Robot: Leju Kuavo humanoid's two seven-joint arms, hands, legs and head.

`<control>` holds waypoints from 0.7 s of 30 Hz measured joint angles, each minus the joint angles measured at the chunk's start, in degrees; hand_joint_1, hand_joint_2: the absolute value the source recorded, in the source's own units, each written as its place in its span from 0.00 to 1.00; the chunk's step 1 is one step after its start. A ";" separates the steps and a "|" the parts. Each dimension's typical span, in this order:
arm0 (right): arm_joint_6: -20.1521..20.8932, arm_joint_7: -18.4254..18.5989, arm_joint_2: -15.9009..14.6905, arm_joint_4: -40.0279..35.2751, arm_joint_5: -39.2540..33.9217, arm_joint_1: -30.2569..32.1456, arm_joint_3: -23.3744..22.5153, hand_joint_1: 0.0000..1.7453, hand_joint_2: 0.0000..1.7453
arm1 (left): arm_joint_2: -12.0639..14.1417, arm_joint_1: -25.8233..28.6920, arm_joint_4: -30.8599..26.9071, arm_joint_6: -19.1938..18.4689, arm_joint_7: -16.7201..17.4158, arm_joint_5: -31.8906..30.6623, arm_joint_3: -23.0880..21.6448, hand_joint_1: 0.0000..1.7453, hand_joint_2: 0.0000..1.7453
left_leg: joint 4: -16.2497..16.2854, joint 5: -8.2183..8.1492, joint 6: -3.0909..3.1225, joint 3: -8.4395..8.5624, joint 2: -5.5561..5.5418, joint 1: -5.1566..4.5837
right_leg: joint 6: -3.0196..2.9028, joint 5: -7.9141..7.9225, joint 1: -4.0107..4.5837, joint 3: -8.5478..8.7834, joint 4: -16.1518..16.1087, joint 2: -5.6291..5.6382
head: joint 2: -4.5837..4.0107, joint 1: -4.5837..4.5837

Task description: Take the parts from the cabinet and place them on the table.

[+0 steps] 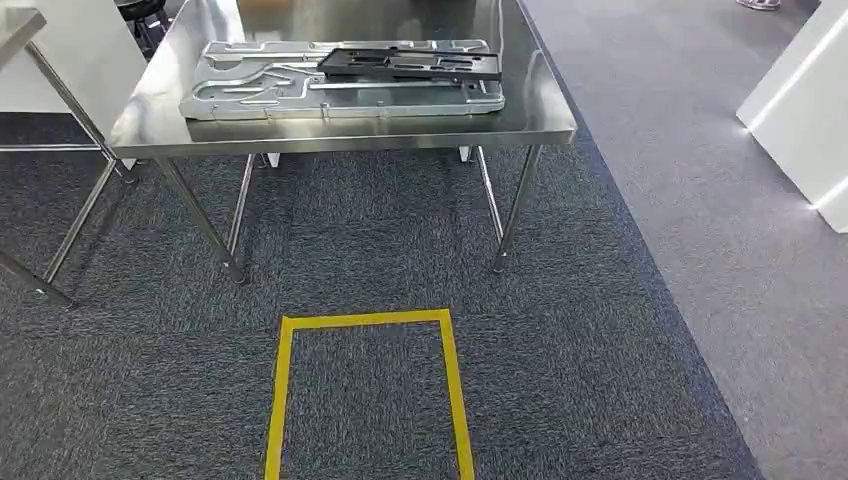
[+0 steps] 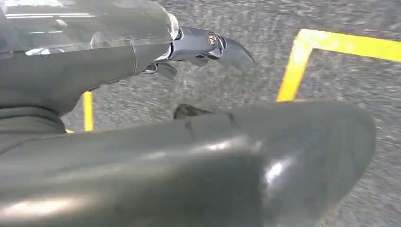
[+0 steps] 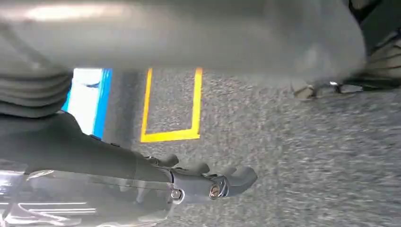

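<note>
On the steel table (image 1: 340, 132) ahead lies a large silver stamped metal part (image 1: 290, 95). A flat black part (image 1: 410, 63) lies on top of it, toward its right end. My left hand (image 2: 194, 46) hangs over the grey carpet with its dark fingers stretched out and nothing in them. My right hand (image 3: 203, 183) also hangs above the carpet, its fingers slightly bent and apart, holding nothing.
A yellow tape rectangle (image 1: 285, 400) marks the carpet in front of the table. The corner of a second steel table (image 1: 20, 25) stands at the left. A white cabinet (image 1: 800, 110) stands at the right on lighter carpet. A blue and white panel (image 3: 87, 99) is near my right hand.
</note>
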 joint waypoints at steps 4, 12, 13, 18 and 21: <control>-0.06 0.72 -0.04 -0.02 0.02 -0.23 -0.09 0.00 1.00 | -0.13 -0.05 0.00 0.11 0.20 -0.11 0.00 0.00 0.00 | 0.66 0.94 -0.65 -1.16 0.01 -0.41 | -1.53 4.34 0.64 11.24 -17.78 -0.08 | 0.00 0.00; -1.09 2.05 0.22 0.04 0.37 -0.09 -0.83 0.00 1.00 | 0.07 -0.04 0.00 0.20 -0.28 -0.22 0.00 0.00 1.00 | 13.40 -6.78 -3.27 -6.87 -0.39 0.54 | -3.70 6.63 0.29 9.62 -18.28 -0.45 | 0.00 -0.02; -1.14 2.14 0.22 0.04 0.37 -0.04 -0.85 0.00 1.00 | 0.07 -0.02 0.00 0.22 -0.35 -0.33 0.00 0.00 1.00 | 17.48 -8.34 -3.75 -8.42 -0.40 0.80 | -3.69 6.76 0.31 9.25 -18.12 -0.44 | 0.00 -0.02; -1.16 1.66 0.39 0.04 -0.29 -0.07 -1.57 0.00 0.00 | 0.33 -0.07 0.00 0.61 -1.20 -0.04 0.02 0.00 1.00 | 3.52 -1.14 -5.96 0.26 -0.37 2.74 | -2.89 6.34 -0.17 7.76 -15.68 -0.20 | 0.00 -0.02; -1.20 1.24 0.39 0.04 -0.48 -0.20 -2.23 0.00 0.00 | 0.33 -0.12 0.02 0.55 -1.49 0.13 0.09 0.00 1.00 | 2.17 -2.37 -4.74 0.31 -0.91 2.37 | -2.04 5.75 0.37 6.76 -14.31 0.02 | 0.00 0.00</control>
